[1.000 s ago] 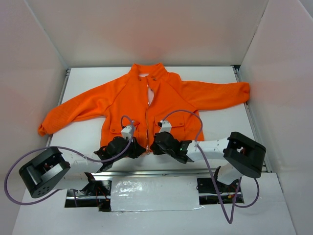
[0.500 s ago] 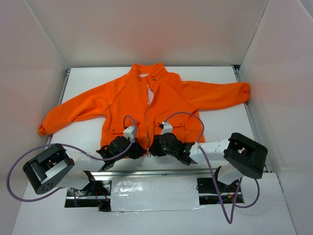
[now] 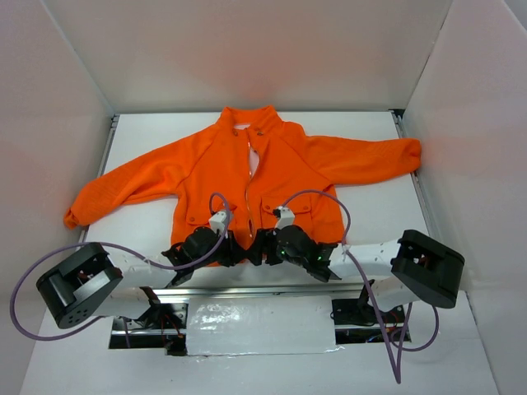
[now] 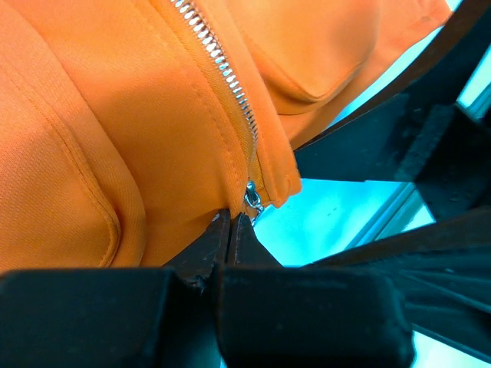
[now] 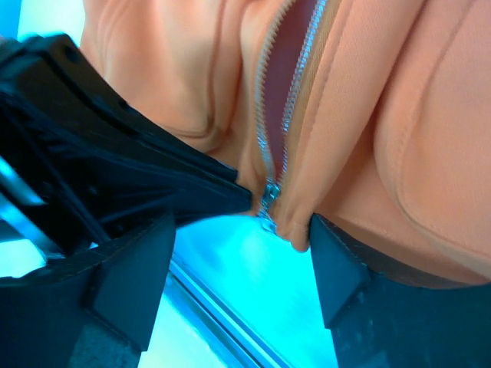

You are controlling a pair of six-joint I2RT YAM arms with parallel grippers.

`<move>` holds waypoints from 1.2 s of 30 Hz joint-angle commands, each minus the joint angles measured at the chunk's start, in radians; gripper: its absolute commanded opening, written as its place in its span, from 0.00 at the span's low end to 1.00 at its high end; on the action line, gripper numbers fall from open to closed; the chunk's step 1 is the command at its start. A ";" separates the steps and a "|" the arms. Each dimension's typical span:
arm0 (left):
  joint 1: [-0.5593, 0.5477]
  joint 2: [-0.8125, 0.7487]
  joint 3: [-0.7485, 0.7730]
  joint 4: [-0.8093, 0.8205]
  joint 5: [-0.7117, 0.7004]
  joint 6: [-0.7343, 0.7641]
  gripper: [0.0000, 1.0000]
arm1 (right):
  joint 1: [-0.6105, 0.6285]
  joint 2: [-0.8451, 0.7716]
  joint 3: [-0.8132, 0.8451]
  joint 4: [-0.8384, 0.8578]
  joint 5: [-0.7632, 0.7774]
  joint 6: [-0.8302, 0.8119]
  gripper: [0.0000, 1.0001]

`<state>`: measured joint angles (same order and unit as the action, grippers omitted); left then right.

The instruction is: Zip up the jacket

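Observation:
The orange jacket point(image 3: 206, 164) lies flat on the white table point(image 3: 379, 206), collar at the far side and sleeves spread. Its pale zipper point(image 3: 247, 193) runs down the centre. In the right wrist view the teeth stand parted above the slider point(image 5: 267, 201), which sits at the bottom hem. My left gripper point(image 4: 232, 219) is shut, its tips pinching the hem just left of the slider point(image 4: 252, 198). My right gripper point(image 5: 242, 241) stands open, and its fingers point(image 5: 345, 268) straddle the hem's zipper end with nothing gripped. Seen from above, both grippers point(image 3: 239, 251) point(image 3: 260, 248) meet at the hem.
White walls enclose the table on three sides. A metal rail point(image 3: 247, 288) runs along the near edge, just under the hem, with a shiny taped patch point(image 3: 259, 325) below it. Purple cables point(image 3: 317, 197) loop over the jacket's lower front.
My right gripper has gone from shut to open at the hem, and its arm has swung slightly to the right. The left gripper has stayed shut in place.

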<state>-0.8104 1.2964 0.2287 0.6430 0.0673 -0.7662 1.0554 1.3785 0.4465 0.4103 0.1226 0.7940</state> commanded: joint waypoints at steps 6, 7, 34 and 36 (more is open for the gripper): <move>-0.010 -0.072 0.031 0.017 0.051 -0.008 0.00 | -0.003 -0.091 -0.087 0.120 -0.021 0.037 0.81; -0.010 -0.083 0.029 0.017 0.054 -0.008 0.00 | -0.003 -0.096 -0.098 0.136 -0.031 0.039 0.82; -0.010 -0.108 0.037 0.024 0.081 -0.021 0.00 | -0.003 0.022 -0.158 0.331 -0.133 0.122 0.81; -0.010 -0.109 0.037 0.026 0.081 -0.024 0.00 | -0.003 0.048 -0.157 0.357 -0.136 0.123 0.81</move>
<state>-0.8104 1.2106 0.2321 0.6197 0.1112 -0.7712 1.0554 1.3964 0.3008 0.6857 -0.0196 0.9154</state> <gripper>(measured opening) 0.037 0.808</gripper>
